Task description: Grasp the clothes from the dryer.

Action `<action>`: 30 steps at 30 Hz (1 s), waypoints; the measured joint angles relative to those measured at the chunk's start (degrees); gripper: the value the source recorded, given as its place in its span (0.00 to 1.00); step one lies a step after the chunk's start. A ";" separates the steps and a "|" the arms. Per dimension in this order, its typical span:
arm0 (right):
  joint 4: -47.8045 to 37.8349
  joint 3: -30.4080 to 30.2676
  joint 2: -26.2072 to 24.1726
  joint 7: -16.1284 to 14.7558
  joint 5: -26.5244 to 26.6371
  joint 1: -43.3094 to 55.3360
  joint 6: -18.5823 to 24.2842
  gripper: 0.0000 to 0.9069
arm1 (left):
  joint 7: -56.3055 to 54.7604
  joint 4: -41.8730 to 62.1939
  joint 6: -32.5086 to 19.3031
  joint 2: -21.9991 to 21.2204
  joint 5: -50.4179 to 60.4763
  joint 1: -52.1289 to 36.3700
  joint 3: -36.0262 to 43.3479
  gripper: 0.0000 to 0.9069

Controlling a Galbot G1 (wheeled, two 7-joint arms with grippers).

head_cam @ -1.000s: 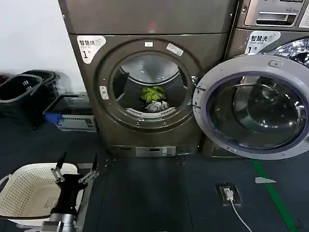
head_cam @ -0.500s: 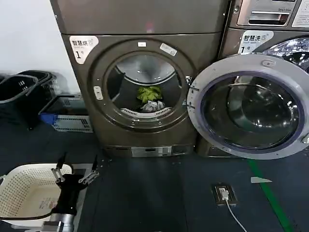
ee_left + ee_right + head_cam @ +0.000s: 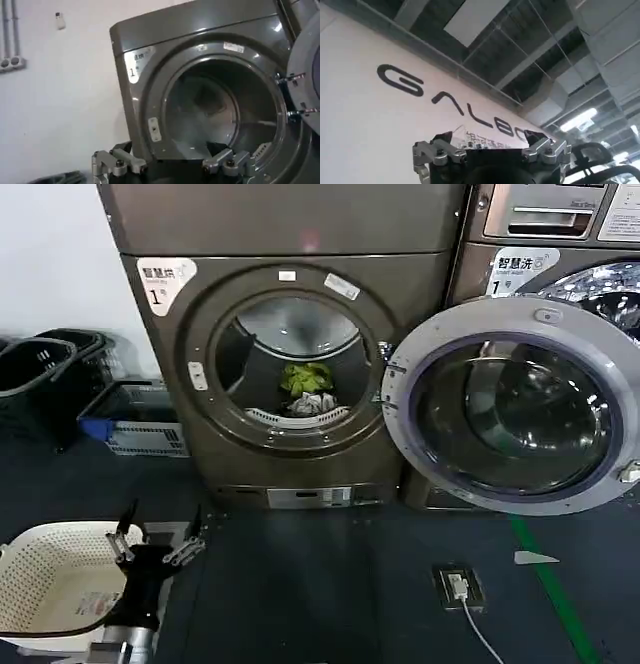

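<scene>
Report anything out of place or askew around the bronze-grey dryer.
Nothing stands out. The bronze-grey dryer has its grey-rimmed glass door swung wide open, and the yellow-green and white clothes sit inside the drum. The left gripper waits open beside the white perforated basket.

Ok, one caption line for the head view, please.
Open left gripper beside a white perforated basket, facing the bronze-grey front-loading dryer, door open, with yellow-green and white clothes in its drum.

left claw (image 3: 158, 529) low, fingers spread, empty | right claw (image 3: 492, 152) raised, spread
</scene>
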 measured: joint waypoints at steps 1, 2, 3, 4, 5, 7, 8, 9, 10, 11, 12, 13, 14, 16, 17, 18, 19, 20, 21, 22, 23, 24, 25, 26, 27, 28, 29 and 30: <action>-0.01 0.00 0.00 0.01 0.00 0.00 0.00 1.00 | 0.00 0.00 -0.01 0.00 0.00 -0.02 0.00 1.00; -0.02 0.00 0.00 0.01 -0.01 0.00 0.00 1.00 | 0.00 0.00 -0.02 -0.01 0.00 -0.04 0.00 1.00; -0.01 -0.02 0.00 0.01 -0.02 0.00 0.00 1.00 | 0.00 0.00 -0.02 -0.01 0.00 -0.05 0.00 1.00; -0.01 -0.07 0.02 0.01 -0.05 0.00 0.00 1.00 | 0.00 0.00 -0.02 -0.01 0.00 -0.06 -0.01 1.00; -0.02 -0.11 0.05 0.01 -0.07 0.02 0.00 1.00 | 0.00 0.00 -0.02 -0.01 0.00 -0.06 0.00 1.00; -0.03 -0.23 0.08 0.01 -0.14 0.06 0.00 1.00 | 0.01 0.00 -0.02 -0.02 0.01 -0.06 0.02 1.00; -0.05 -0.29 0.08 0.01 -0.20 0.10 0.00 1.00 | 0.01 0.00 -0.02 -0.03 0.02 -0.07 0.03 1.00; -0.06 -0.32 0.08 0.01 -0.24 0.14 0.00 1.00 | 0.01 0.00 -0.02 -0.04 0.02 -0.07 0.04 1.00; -0.09 -0.37 0.09 0.01 -0.30 0.21 0.00 1.00 | 0.01 0.00 -0.01 -0.04 0.02 -0.07 0.03 1.00; -0.08 -0.44 0.12 0.01 -0.36 0.25 0.00 1.00 | 0.01 0.00 -0.01 -0.04 0.03 -0.09 0.04 1.00; -0.05 -0.53 0.20 0.01 -0.39 0.26 0.00 1.00 | 0.02 0.02 -0.01 -0.04 0.07 -0.11 0.04 1.00; -0.05 -0.57 0.27 0.00 -0.41 0.30 0.00 1.00 | 0.02 0.04 -0.01 -0.04 0.08 -0.12 0.04 1.00; -0.04 -0.62 0.36 0.00 -0.48 0.39 0.00 1.00 | 0.02 0.04 -0.01 -0.04 0.08 -0.12 0.04 1.00; 0.01 -0.75 0.52 -0.01 -0.59 0.44 0.02 1.00 | 0.02 0.04 -0.01 -0.05 0.08 -0.11 0.04 1.00; 0.03 -0.81 0.59 -0.01 -0.63 0.45 0.05 1.00 | 0.02 0.04 0.00 -0.05 0.09 -0.10 0.05 1.00; 0.08 -0.87 0.63 -0.01 -0.66 0.48 0.05 1.00 | 0.03 0.03 0.02 -0.05 0.08 -0.12 0.06 1.00; 0.14 -0.91 0.66 -0.01 -0.67 0.54 0.05 1.00 | 0.05 0.02 0.04 -0.04 0.09 -0.16 0.07 1.00; 0.19 -0.96 0.69 0.00 -0.68 0.59 0.05 1.00 | 0.05 -0.02 0.06 -0.04 0.09 -0.20 0.07 1.00; 0.25 -1.01 0.75 0.00 -0.69 0.60 0.04 1.00 | 0.06 -0.05 0.07 -0.05 0.09 -0.21 0.07 1.00; 0.28 -1.04 0.77 0.00 -0.70 0.60 0.04 1.00 | 0.07 -0.05 0.07 -0.09 0.09 -0.20 0.07 1.00; 0.30 -1.04 0.77 0.01 -0.70 0.61 0.04 1.00 | 0.07 -0.05 0.07 -0.15 0.10 -0.17 0.08 1.00; 0.31 -1.01 0.79 0.01 -0.70 0.60 0.04 1.00 | 0.07 -0.05 0.06 -0.22 0.14 -0.11 0.11 1.00; 0.32 -1.01 0.80 0.01 -0.70 0.56 0.04 1.00 | 0.07 -0.05 0.05 -0.28 0.16 -0.08 0.12 1.00; 0.35 -1.01 0.83 0.01 -0.70 0.53 0.05 1.00 | 0.07 -0.05 0.02 -0.31 0.17 -0.03 0.13 1.00; 0.36 -1.01 0.84 0.01 -0.70 0.51 0.05 1.00 | 0.07 -0.06 0.00 -0.32 0.18 0.03 0.13 1.00; 0.37 -1.00 0.86 0.01 -0.70 0.53 0.06 1.00 | 0.07 -0.06 0.00 -0.32 0.19 0.04 0.13 1.00; 0.37 -1.00 0.85 0.01 -0.70 0.55 0.05 1.00 | 0.07 -0.09 -0.01 -0.32 0.19 0.03 0.12 1.00; 0.37 -0.98 0.85 0.01 -0.70 0.55 0.06 1.00 | 0.07 -0.12 -0.01 -0.32 0.19 0.03 0.11 1.00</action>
